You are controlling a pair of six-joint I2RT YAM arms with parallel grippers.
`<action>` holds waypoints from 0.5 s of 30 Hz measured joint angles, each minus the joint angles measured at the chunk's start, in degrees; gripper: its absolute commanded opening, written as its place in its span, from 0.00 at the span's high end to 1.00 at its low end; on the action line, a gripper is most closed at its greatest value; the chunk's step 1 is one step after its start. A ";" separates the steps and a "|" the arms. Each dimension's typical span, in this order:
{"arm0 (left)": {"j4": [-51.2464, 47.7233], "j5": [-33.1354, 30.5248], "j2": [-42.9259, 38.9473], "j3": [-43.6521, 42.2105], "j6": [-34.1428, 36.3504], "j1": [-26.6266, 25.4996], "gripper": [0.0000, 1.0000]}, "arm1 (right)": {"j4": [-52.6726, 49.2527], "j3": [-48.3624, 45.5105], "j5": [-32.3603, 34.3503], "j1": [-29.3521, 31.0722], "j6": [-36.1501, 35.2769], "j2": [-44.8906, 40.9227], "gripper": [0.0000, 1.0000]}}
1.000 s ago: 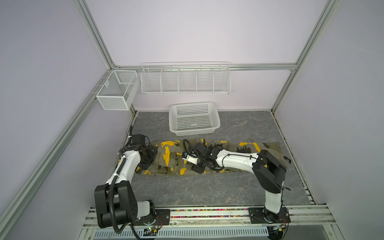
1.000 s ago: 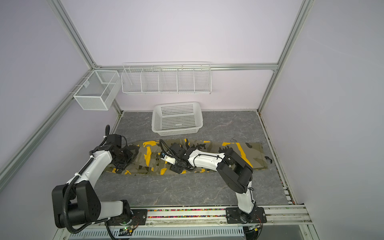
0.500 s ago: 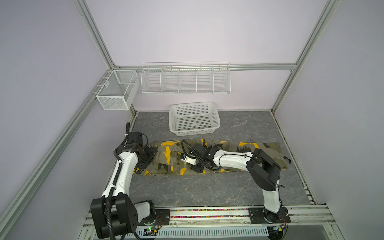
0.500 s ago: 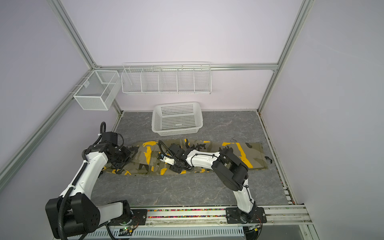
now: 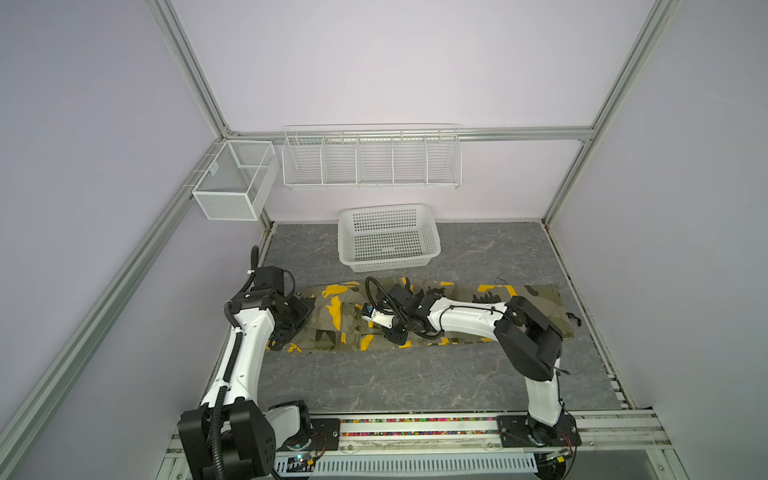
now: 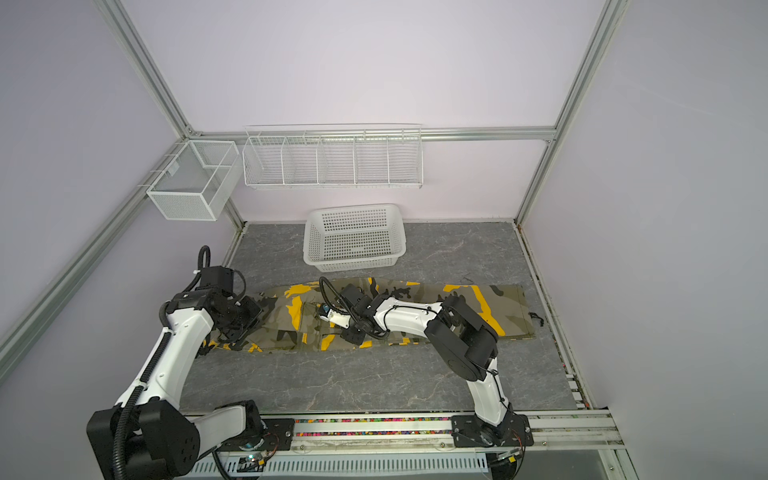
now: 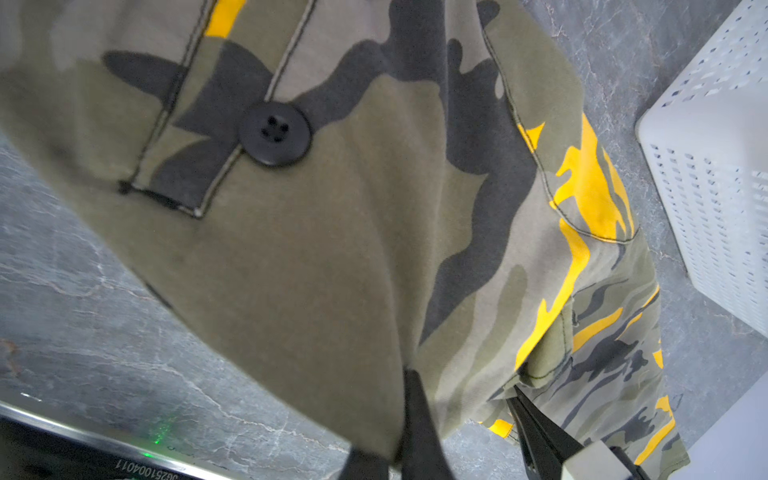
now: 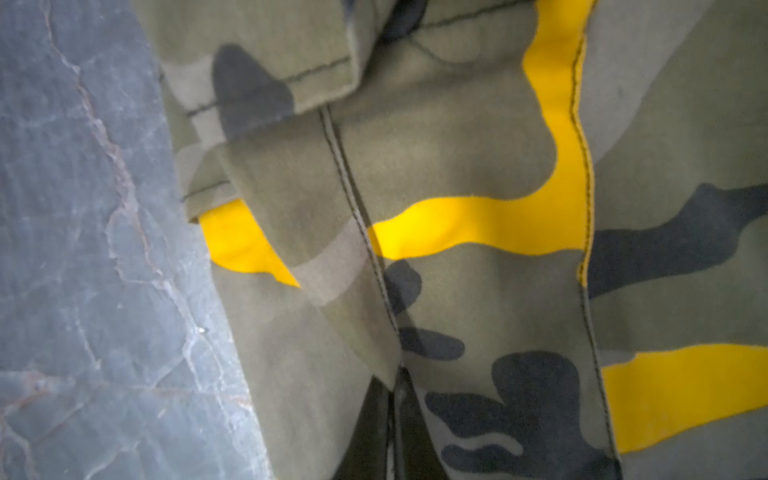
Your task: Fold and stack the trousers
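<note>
While the left gripper [image 7: 461, 386] is clenched on the raised left end of the trousers [image 5: 332, 328], the right gripper [image 8: 395, 386] is pinched shut on a cloth ridge near their middle. They lie stretched across the tabletop [image 5: 415, 382], just in front of the basket [image 5: 388, 266]. This looks like the first crosswise fold, and next both arms should probably carry the held cloth rightward together.

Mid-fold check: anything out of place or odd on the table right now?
Nothing spilled or damaged. The trousers lie in one long strip across the table. Only oddity: a small dark cord, apparently a drawstring, trails off their hem end onto the bare table. The white basket stands upright behind them.
</note>
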 measured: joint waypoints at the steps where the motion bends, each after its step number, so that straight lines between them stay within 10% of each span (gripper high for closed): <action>1: 0.00 -0.22 0.15 0.00 0.26 0.00 1.00 | -0.15 -0.04 -0.39 -0.02 0.00 -0.28 0.93; 15: -1.46 -5.62 2.67 0.94 4.81 0.00 1.00 | -6.97 -1.44 -6.93 1.40 1.11 -10.21 0.93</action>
